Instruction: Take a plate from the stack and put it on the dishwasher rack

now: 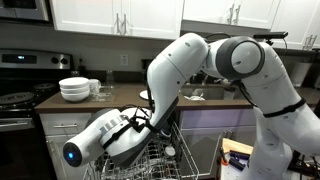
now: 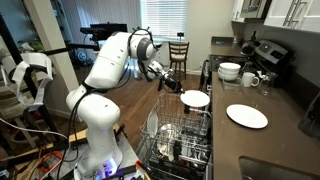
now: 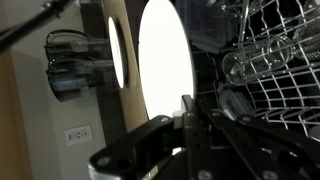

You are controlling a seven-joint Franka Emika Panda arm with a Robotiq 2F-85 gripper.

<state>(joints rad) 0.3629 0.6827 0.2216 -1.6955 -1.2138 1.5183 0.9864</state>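
Hand (image 2: 182, 93) clamped on the rim of a white plate (image 2: 196, 98), hanging right over the dishwasher rack (image 2: 178, 136)! The tines lie straight below it. The stack (image 2: 247, 116) sits on the surface (image 2: 292, 122), well apart to the right.

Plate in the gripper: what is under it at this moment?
The dishwasher rack stands under the plate, which the gripper holds above it. Whether that part of the rack holds dishes is too small to tell.
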